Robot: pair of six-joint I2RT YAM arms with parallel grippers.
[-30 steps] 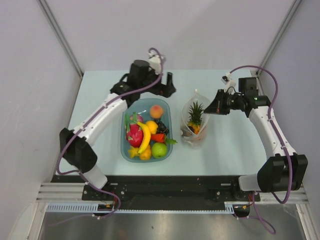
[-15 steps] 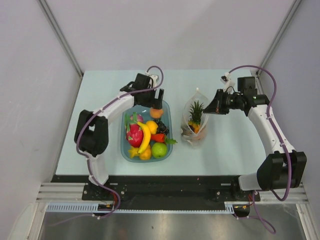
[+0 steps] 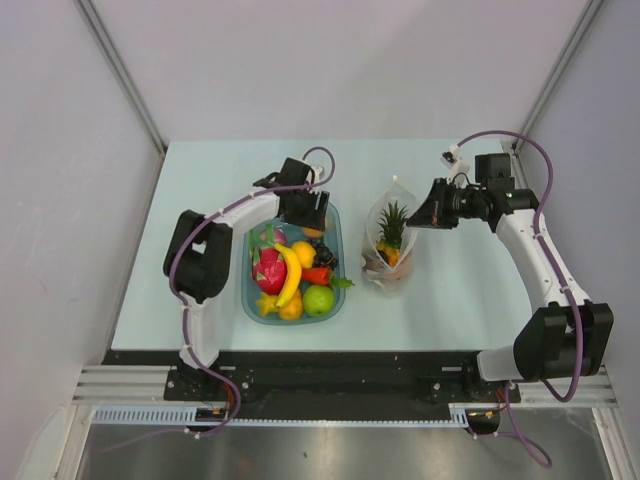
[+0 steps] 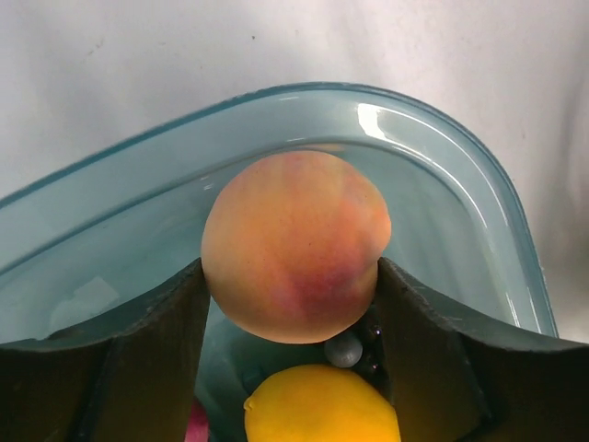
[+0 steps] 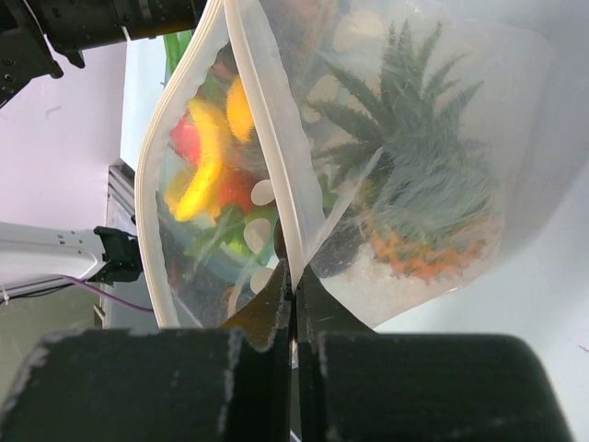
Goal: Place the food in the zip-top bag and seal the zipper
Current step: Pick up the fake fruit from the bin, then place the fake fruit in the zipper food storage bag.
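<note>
My left gripper [image 3: 312, 214] reaches down into the far end of the translucent blue tray [image 3: 246, 300]. Its fingers press both sides of the peach [image 4: 294, 244], which still sits in the tray [image 4: 460, 166]. My right gripper [image 3: 420, 215] is shut on the mouth edge of the zip-top bag [image 3: 390, 262] and holds it upright and open on the table. The wrist view shows its jaws [image 5: 294, 276] pinching the bag wall [image 5: 304, 221] below the white zipper strip [image 5: 260, 110]. The orange pineapple with green crown [image 5: 419, 193] lies inside the bag [image 3: 389, 235].
The tray holds several more toy foods: a yellow lemon [image 4: 322, 405] just below the peach, a banana [image 3: 291, 275], a pink dragon fruit [image 3: 268, 268], a green apple [image 3: 318, 299]. The bag stands right of the tray. Grey walls enclose the table.
My left arm has swung from above the tray's far end down into it, and its fingers now close round the peach. The right gripper and the bag have not moved.
</note>
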